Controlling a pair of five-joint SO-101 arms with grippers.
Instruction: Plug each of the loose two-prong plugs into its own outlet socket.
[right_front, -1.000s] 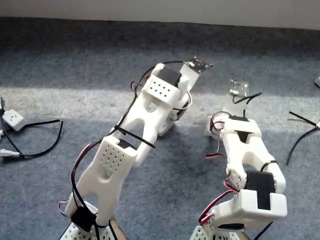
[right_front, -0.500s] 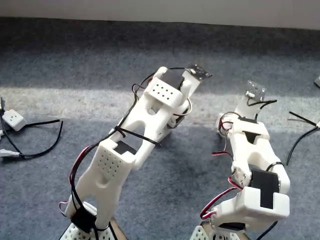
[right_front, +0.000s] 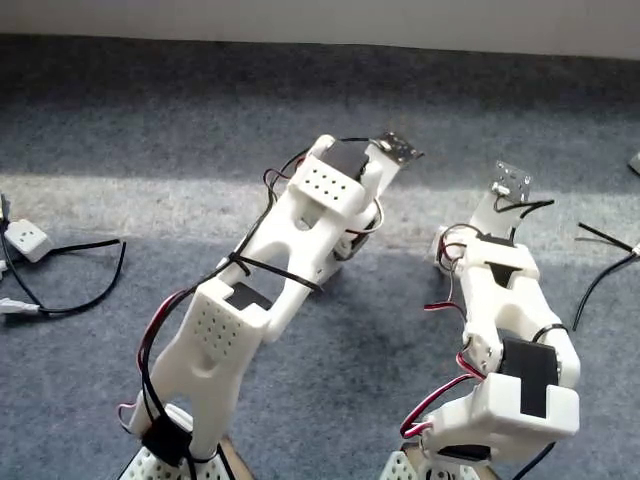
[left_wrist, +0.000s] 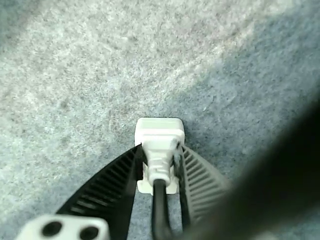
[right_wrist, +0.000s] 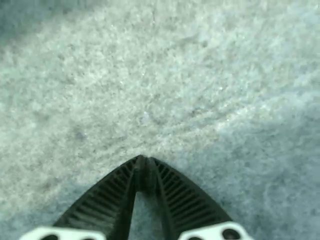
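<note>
**Plug Gripped at Its Socket by the Left Gripper; Right Gripper Clenched on Nothing**

The left gripper (left_wrist: 160, 149) is clamped on a white plug (left_wrist: 159, 172). The plug body is pinched between the two ribbed fingers (left_wrist: 117, 177), and its black cord (left_wrist: 160, 212) is led back between them toward the wrist. A grip across the flat sides appears to be used so that the prongs are driven in straight. Just ahead of the fingertips a white socket (left_wrist: 159, 131) lies on the grey carpet (left_wrist: 75, 75). The plug's front is touching it, and whether the prongs are fully seated cannot be told.

The left arm (right_front: 270, 290) is stretched well forward and pitched down, with the wrist low over the carpet. The right gripper (right_wrist: 145, 164) is closed tip to tip with nothing between the fingers, and bare carpet lies ahead of it. The right arm (right_front: 505, 300) is also stretched forward, with its closed gripper down at the carpet.

Well off to the left gripper's left, a second socket block (right_front: 27, 239) is seen with a looping black lead (right_front: 95, 285). More black leads (right_front: 605, 262) lie beyond the right gripper's right.
</note>
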